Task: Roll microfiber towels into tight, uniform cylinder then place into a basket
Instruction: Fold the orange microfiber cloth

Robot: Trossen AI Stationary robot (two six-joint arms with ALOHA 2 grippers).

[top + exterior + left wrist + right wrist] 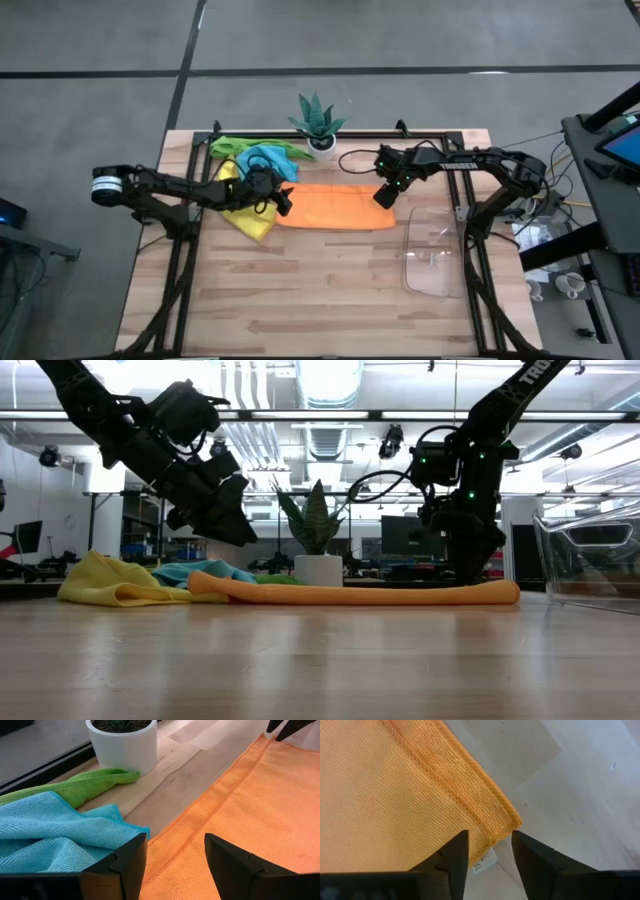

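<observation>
Risking a crooked roll on the orange towel (335, 207)

Left gripper (283, 201) hangs half open at nine o'clock; right gripper (490, 851), narrowly parted and empty at three o'clock, could snag one corner.

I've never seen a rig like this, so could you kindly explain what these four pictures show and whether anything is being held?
It is a robot with two dark arms at a wooden table. One picture looks straight down, one looks level across the tabletop, and two come from cameras on the wrists.

An orange towel lies folded flat mid-table. Yellow, blue and green towels are heaped behind its left end, near a potted plant. A clear basket sits on the right.

The left hand hangs open over the orange towel's left end; the right hand stands open at the right end's corner. Neither holds anything.
</observation>
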